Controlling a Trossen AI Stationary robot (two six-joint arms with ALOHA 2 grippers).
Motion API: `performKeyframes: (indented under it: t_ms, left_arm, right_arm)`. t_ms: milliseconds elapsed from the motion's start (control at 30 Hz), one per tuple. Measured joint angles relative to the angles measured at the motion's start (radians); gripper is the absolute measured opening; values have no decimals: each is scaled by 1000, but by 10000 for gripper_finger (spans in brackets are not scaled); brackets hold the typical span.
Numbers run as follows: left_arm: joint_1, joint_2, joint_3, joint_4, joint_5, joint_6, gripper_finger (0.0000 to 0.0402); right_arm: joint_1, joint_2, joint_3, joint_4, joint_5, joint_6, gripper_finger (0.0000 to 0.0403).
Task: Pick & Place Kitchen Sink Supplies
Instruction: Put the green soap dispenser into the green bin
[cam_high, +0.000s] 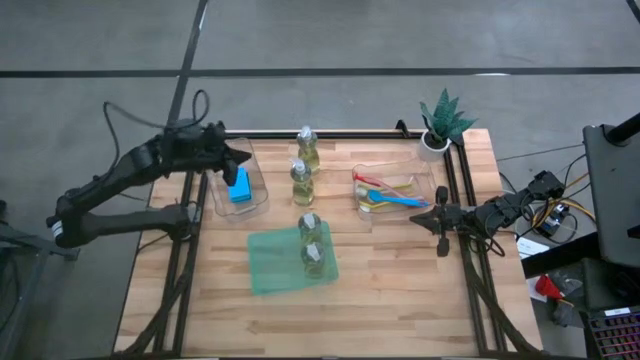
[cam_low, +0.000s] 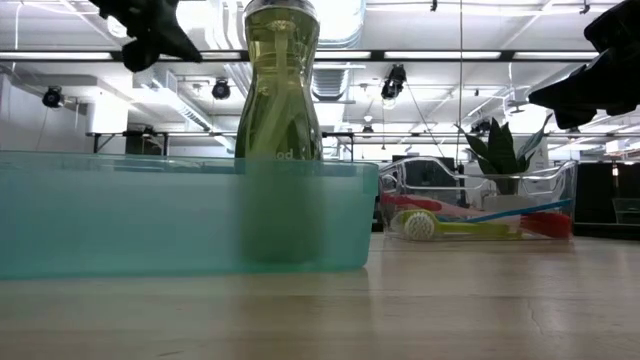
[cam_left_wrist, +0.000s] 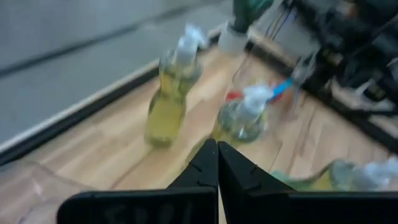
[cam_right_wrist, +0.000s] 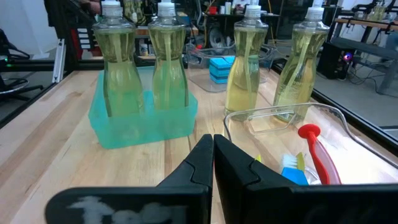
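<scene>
Four waisted clear bottles (cam_right_wrist: 171, 59) hold yellowish liquid.

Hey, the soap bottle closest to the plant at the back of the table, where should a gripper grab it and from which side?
Grip that bottle at its narrow waist, about midway down its body, coming in level from the open table side. It stands upright and pinches in there, so fingers likely seat well. The second bottle stands close in front, so avoid that side.
</scene>
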Motion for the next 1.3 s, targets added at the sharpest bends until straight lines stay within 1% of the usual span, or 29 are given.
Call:
performKeyframes:
  t_ms: [100,233,333,433,533,633,700,767,833,900,1033,1133,1300]
  left_arm:
    - [-61,-90,-63,79,-44,-34,0]
    - [-138,-186,-154,62,-105,-96,0]
    - [-177,-250,-210,92,-108,-162,0]
    - [-217,-302,-255,223,-77,-195,0]
    - [-242,-356,-286,239,-18,-129,0]
    - [-249,-415,-329,212,-37,-144,0]
    - [-250,-452,-364,233,-45,-174,0]
    - [-263,-477,-416,320,-44,-207,0]
    - [-287,-491,-481,431,-48,-213,0]
    - [-316,-505,-540,505,-64,-213,0]
    - [-400,-515,-614,522,-72,-216,0]
    - [-466,-520,-634,492,-126,-215,0]
    - [-573,-541,-634,409,-307,-173,0]
  right_arm:
    - [0,0,0,0,0,0,8]
    - [0,0,0,0,0,0,8]
    - [0,0,0,0,0,0,8]
    - [0,0,0,0,0,0,8]
    - [0,0,0,0,0,0,8]
    - [0,0,0,0,0,0,8]
    - [0,0,0,0,0,0,8]
    - [0,0,0,0,0,0,8]
    - [0,0,0,0,0,0,8]
    - [0,0,0,0,0,0,8]
    - [0,0,0,0,0,0,8]
    - [0,0,0,0,0,0,8]
    - [0,0,0,0,0,0,8]
